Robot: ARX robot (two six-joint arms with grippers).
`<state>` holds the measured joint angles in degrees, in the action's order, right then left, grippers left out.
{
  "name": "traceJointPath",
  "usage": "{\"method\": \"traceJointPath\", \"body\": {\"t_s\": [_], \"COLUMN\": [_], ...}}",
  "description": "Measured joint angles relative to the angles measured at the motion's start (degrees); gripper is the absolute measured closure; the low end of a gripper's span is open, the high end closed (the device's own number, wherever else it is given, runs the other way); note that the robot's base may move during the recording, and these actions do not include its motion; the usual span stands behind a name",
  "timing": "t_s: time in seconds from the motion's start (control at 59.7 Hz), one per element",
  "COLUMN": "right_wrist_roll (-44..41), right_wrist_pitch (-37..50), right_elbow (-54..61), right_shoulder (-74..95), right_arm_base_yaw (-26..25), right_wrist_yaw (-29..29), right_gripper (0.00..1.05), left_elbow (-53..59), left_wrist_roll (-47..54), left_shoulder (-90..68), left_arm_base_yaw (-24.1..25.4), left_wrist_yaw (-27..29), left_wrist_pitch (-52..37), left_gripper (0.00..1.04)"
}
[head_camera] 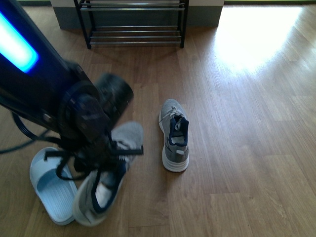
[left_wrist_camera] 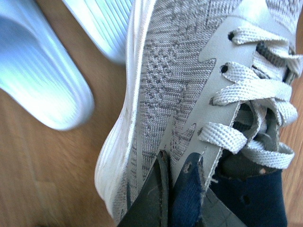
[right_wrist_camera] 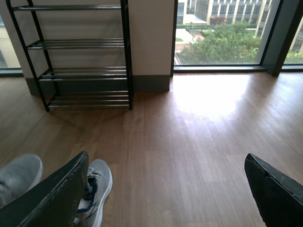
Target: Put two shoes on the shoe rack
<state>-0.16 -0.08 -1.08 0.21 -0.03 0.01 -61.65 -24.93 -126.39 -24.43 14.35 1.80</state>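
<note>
My left gripper is shut on a grey knit sneaker and pinches its side wall by the navy collar. The shoe hangs tilted, toe pointing away, well above the floor. In the left wrist view the dark fingers clamp the sneaker beside its laces. The second grey sneaker stands upright on the floor to the right. The shoe rack stands far back against the wall, its chrome rods bare. My right gripper is open above bare floor, with a grey sneaker beside one finger.
A pale blue slide lies on the floor left of the held sneaker; both slides show blurred in the left wrist view. Wood floor stretches between the shoes and the rack. A window is right of the rack.
</note>
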Motion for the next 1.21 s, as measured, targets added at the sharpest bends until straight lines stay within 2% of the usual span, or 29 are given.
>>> {"method": "traceJointPath", "body": {"t_s": [0.201, 0.385, 0.62, 0.77, 0.871, 1.206], "right_wrist_roll": [0.0, 0.0, 0.0, 0.0, 0.0, 0.0], "right_wrist_pitch": [0.0, 0.0, 0.0, 0.0, 0.0, 0.0], "right_elbow": [0.0, 0.0, 0.0, 0.0, 0.0, 0.0], "right_shoulder": [0.0, 0.0, 0.0, 0.0, 0.0, 0.0], "right_arm_base_yaw": [0.0, 0.0, 0.0, 0.0, 0.0, 0.0], "right_wrist_yaw": [0.0, 0.0, 0.0, 0.0, 0.0, 0.0], "right_gripper": [0.09, 0.09, 0.09, 0.09, 0.09, 0.09], "left_elbow": [11.7, 22.4, 35.2, 42.2, 42.3, 42.4], "left_wrist_roll": [4.9, 8.3, 14.6, 19.5, 20.2, 20.4], "left_shoulder": [21.1, 39.0, 66.6, 91.5, 94.2, 94.1], "left_arm_base_yaw": [4.4, 9.9, 13.3, 13.6, 13.6, 13.6], "left_wrist_yaw": [7.9, 14.2, 19.6, 23.8, 25.3, 24.1], "left_wrist_pitch": [-3.1, -1.8, 5.1, 17.0, 17.2, 17.2], "left_gripper": [1.04, 1.04, 1.04, 1.04, 1.04, 1.04]}}
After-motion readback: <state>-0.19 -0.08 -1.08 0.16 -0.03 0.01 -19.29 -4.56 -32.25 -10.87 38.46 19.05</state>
